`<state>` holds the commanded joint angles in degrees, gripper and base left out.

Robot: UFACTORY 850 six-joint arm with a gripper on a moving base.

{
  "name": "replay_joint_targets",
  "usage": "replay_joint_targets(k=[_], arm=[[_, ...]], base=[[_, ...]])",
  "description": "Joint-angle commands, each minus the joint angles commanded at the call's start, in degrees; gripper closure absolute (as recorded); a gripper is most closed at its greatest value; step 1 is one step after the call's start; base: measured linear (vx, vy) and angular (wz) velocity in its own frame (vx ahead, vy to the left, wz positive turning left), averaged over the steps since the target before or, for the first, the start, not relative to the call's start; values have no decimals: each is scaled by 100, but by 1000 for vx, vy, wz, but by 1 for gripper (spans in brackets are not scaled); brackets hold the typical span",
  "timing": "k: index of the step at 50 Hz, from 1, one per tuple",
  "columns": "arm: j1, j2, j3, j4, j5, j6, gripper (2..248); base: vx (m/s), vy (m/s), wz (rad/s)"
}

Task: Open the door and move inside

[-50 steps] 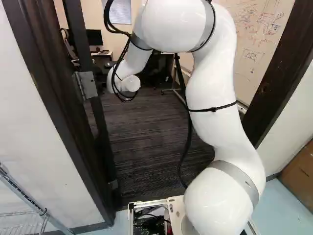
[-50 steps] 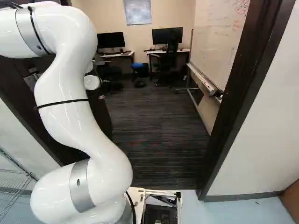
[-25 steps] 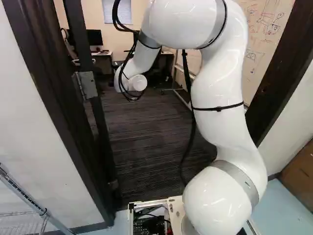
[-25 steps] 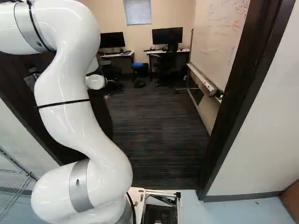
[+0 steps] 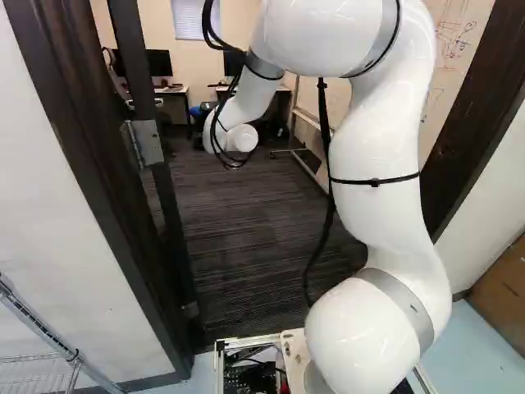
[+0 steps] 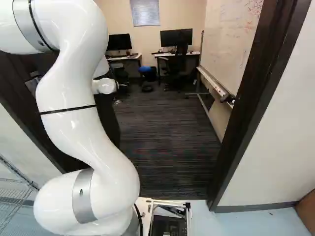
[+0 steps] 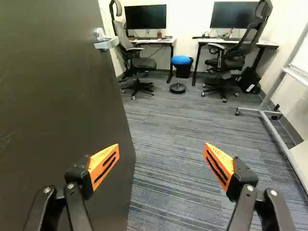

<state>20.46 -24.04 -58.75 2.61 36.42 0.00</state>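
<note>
Wrist view shows the gripper (image 7: 162, 146) with its two fingers spread wide and no thing pinched between them. Say twelve o'clock is straight ahead. The big dark door (image 7: 62, 96) is open, and it stands from nine to eleven o'clock of the gripper. Its shiny handle (image 7: 107, 44) is up ahead at about eleven, well apart from the orange pads (image 7: 104, 162). The finger on the nine o'clock side looks near the door, but I can't tell if they touch.

So the opening part looks done, and the step in hand looks like going in. The base (image 6: 189, 211) is at the doorway, with one dark post (image 5: 98, 189) at ten o'clock and the other post (image 6: 268, 93) at two. The striped carpet (image 6: 162, 147) is ahead at twelve, inside the room.

Next, I think the base should roll slowly to twelve, right between the posts. The arm (image 5: 377, 213) should keep off the door and not poke out to the side. If the door swings back, it could bump the arm, so a soft push toward ten might help. Farther in, the whiteboard stand (image 6: 214, 81) at one o'clock needs room too.
</note>
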Motion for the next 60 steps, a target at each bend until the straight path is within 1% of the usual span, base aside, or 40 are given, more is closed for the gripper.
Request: replay_joint_targets(k=[60], arm=[[-881, 432, 531, 0, 0, 0, 3]], base=[[0, 0, 0]])
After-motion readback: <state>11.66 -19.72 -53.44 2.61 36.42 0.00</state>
